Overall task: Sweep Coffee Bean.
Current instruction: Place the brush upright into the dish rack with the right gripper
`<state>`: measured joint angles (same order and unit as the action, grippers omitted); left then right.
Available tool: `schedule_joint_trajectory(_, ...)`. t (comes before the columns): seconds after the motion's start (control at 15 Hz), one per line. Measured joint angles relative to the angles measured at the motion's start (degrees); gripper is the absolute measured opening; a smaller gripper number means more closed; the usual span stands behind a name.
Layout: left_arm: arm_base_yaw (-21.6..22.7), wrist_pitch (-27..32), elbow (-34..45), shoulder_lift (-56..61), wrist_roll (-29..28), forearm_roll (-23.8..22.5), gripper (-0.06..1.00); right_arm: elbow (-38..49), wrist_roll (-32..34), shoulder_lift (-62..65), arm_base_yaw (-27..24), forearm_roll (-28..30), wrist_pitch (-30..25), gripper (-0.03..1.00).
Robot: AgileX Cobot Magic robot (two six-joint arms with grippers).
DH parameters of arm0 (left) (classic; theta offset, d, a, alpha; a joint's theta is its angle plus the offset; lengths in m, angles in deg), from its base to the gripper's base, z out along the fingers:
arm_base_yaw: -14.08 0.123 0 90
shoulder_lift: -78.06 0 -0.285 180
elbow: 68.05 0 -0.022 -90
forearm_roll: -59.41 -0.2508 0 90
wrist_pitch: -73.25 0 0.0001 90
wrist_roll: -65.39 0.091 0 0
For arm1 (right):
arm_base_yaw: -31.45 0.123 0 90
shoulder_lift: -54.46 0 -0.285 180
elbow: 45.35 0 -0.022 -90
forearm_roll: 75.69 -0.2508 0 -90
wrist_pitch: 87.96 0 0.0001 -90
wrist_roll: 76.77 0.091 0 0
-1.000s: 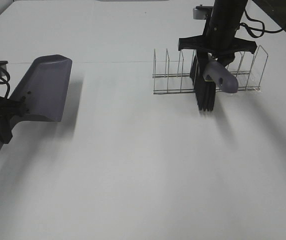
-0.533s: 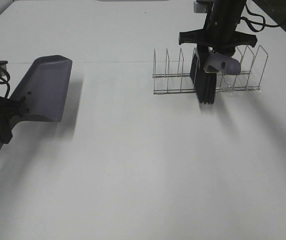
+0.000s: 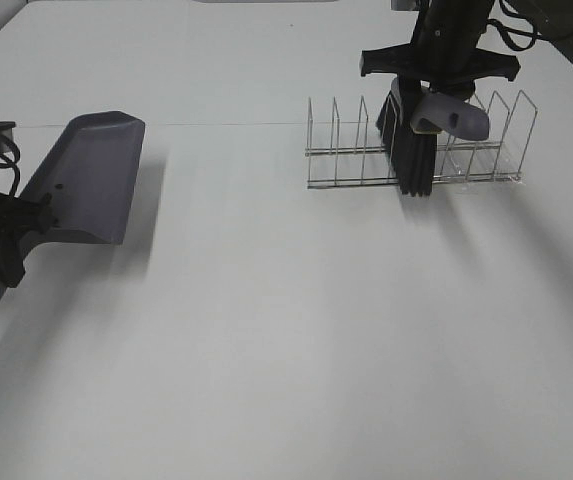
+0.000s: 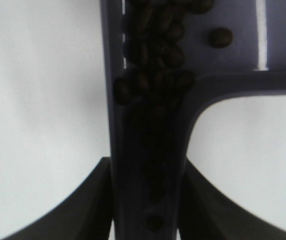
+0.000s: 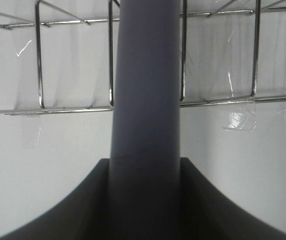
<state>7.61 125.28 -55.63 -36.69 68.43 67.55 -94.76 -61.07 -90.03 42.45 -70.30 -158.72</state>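
White counter (image 3: 286, 340) fills the overhead view. Up at two o'clock stands the wire rack (image 3: 344, 152), its dividers upright and taped down at the corner. Over at nine o'clock is the purple-grey dustpan (image 3: 91, 178), tilted with its lip away from the camera, and the left hand (image 3: 16, 228) is clenched on its handle. Back at two o'clock, the right hand (image 3: 432, 98) grips the purple brush (image 3: 414, 165) by its handle, black bristles pointing down at the rack's middle dividers; whether they sit inside a slot, I can't tell. And the coffee bean (image 4: 155, 60) cluster? On the left wrist camera, it's in the dustpan, piled at the handle's root and trailing down the handle channel.
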Motion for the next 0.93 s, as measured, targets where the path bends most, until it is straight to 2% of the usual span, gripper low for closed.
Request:
schedule_joint_trajectory(0.73,0.0,0.0,0.0,0.0,0.0,0.0,0.33,-0.1,-0.1,-3.4,-0.1,-1.0,0.6,0.37)
schedule_joint_trajectory(0.93,0.0,0.0,0.0,0.0,0.0,0.3,0.33,-0.2,-0.2,-3.4,-0.1,-3.2,0.6,0.70)
